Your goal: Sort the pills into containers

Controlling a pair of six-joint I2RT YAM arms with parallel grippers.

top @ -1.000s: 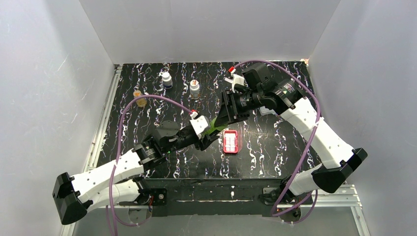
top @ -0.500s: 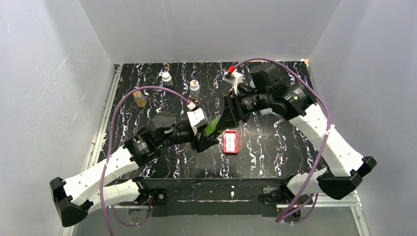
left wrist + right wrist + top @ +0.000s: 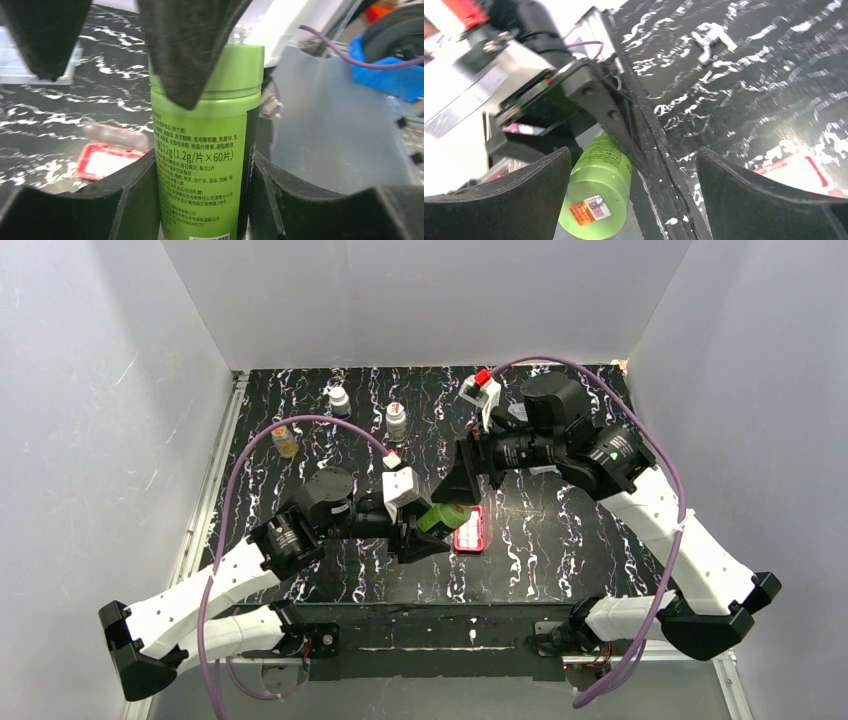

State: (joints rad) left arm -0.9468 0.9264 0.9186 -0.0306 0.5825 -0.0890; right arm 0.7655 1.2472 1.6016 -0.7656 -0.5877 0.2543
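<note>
A green pill bottle (image 3: 444,517) with its green cap on is held by its body in my left gripper (image 3: 424,528), just left of the red pill case (image 3: 469,528). In the left wrist view both fingers press the bottle (image 3: 205,150) inside the left gripper (image 3: 202,200). The case (image 3: 107,162) with its whitish containers lies on the table behind. My right gripper (image 3: 461,480) stands open over the cap end. In its wrist view the bottle (image 3: 599,195) sits near the left finger of the right gripper (image 3: 634,150), ungripped. No loose pills show.
Three small bottles stand at the back left: a white one (image 3: 340,400), one with a pale cap (image 3: 397,420) and an amber one (image 3: 285,441). The black marbled table (image 3: 560,540) is walled in white on three sides. The case (image 3: 794,170) lies right of my right fingers.
The right gripper has opened and let go of the bottle's cap end. The left arm has moved the bottle up and toward the front, closer to the red case.
</note>
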